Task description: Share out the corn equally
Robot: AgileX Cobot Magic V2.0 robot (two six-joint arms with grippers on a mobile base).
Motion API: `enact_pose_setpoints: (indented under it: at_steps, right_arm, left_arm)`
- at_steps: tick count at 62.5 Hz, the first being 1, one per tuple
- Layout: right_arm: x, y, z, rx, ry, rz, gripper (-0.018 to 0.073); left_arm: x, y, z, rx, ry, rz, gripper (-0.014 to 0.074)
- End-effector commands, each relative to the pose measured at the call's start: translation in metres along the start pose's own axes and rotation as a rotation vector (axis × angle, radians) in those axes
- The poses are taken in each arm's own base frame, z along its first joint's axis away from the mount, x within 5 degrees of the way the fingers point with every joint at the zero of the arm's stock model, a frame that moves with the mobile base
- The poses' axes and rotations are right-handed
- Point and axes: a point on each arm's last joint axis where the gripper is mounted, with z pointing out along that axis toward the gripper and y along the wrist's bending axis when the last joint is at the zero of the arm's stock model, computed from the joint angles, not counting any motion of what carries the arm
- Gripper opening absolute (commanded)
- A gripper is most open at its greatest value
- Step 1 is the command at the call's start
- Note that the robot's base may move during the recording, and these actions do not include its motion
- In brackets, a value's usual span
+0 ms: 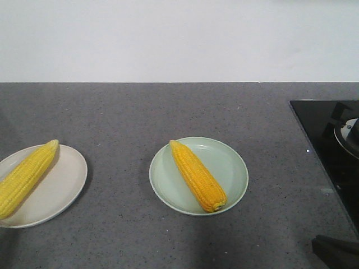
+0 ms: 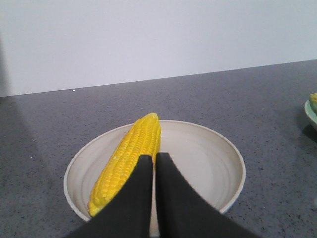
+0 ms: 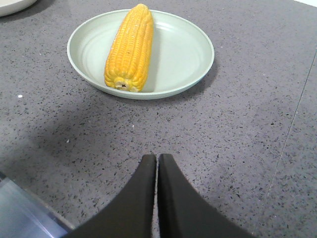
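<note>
You had 2 cobs in view, 1 per plate. The paler cob (image 1: 25, 178) lay slantwise on the cream plate (image 1: 59, 188) at the left edge of the grey tabletop (image 1: 168, 112), tip pointing up and right. The deeper yellow cob (image 1: 198, 176) lay on the green plate (image 1: 230, 168) near the middle, tip at the far rim, blunt end at the near rim. The 2 plates sat well apart. Your left tool (image 2: 154, 161) had its jaws pressed together with nothing between them, short of the cream plate, on its near side. Your right tool (image 3: 157, 161) was likewise pinched closed and empty, over bare tabletop, short of the green plate. A black hob (image 1: 328, 140) sat at the right edge.
</note>
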Motion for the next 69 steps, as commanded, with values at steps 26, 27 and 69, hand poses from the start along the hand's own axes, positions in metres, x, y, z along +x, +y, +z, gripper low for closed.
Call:
enact_pose_setpoints:
  at_steps: [26,27,69]
  right_arm:
    - [-0.013,-0.003,-0.004,0.024,-0.074,0.01,-0.0006]
    - [-0.013,-0.003,-0.004,0.024,-0.074,0.01,-0.0006]
    - [-0.012,-0.002,-0.004,0.021,-0.07,0.011,-0.0006]
  left_arm:
    - [0.0,0.008,-0.015,-0.159,-0.102,0.094,-0.0006]
    - [0.001,0.008,-0.015,-0.156,-0.095,0.097,-0.0006]
    - [0.009,0.006,-0.016,-0.134,-0.036,-0.138,-0.0006]
